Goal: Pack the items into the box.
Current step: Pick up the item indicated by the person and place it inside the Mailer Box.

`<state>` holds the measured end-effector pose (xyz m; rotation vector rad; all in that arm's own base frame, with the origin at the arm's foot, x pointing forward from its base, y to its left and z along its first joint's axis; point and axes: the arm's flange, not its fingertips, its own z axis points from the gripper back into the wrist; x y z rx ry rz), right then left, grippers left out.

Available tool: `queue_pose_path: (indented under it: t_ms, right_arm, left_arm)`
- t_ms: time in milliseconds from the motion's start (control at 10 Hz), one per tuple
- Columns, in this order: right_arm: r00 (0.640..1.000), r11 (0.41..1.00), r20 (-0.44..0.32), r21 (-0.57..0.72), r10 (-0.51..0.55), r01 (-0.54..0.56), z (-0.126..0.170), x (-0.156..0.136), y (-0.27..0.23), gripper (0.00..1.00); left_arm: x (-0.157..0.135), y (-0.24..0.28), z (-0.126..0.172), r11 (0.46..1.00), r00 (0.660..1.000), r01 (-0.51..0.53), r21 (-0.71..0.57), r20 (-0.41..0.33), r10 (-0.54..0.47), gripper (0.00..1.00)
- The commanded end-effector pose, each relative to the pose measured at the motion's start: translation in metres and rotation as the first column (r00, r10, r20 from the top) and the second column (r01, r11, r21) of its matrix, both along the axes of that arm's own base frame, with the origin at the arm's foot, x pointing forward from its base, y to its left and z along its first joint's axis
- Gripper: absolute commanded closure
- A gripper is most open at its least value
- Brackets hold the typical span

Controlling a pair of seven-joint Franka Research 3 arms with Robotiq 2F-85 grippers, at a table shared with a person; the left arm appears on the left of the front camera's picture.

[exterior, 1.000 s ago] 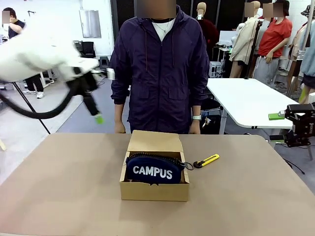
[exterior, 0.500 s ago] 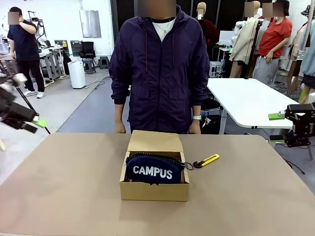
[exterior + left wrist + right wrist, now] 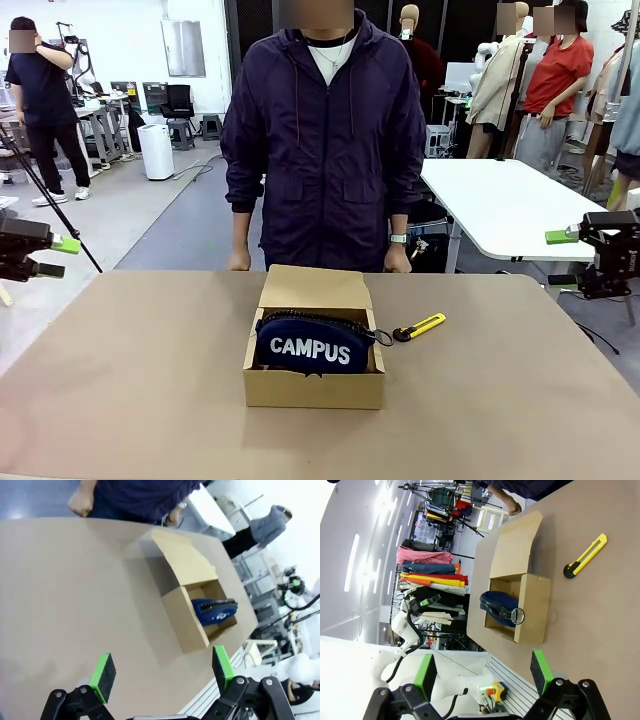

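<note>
Between left claw [image 3: 58, 257] and right claw [image 3: 562, 258], pouch [image 3: 310, 348] sits in box [image 3: 312, 389].

The left end effector [image 3: 162, 667] and right end effector [image 3: 483, 672] are showing black bodies, green pads [image 3: 104, 672]. The person [image 3: 322, 110] is wearing a dark purple zip jacket [image 3: 325, 170] and a wristwatch [image 3: 400, 239].

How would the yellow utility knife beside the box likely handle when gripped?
The utility knife looks slim and rigid: probably light and stiff. Lying flat on the table, it offers a low profile, so a grasp may slip. Its flat body seems unlikely to roll.
</note>
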<state>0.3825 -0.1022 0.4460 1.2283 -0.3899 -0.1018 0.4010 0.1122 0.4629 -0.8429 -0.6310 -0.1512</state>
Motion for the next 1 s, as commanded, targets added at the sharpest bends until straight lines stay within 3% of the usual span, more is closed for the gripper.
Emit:
queue_pose_path:
  t_ms: [0, 900]
  right_arm:
    - [1.0, 1.0, 0.005, -0.005, 0.012, -0.012, 0.0022, 0.0001, -0.002, 0.0]
    - [1.0, 1.0, 0.005, -0.005, 0.012, -0.012, 0.0022, 0.0001, -0.002, 0.0]
  left_arm:
    - [-0.0034, 0.0018, 0.0119, 0.999, 0.999, 0.033, 0.041, -0.015, -0.032, 0.0]
    - [-0.0034, 0.0018, 0.0119, 0.999, 0.999, 0.033, 0.041, -0.015, -0.032, 0.0]
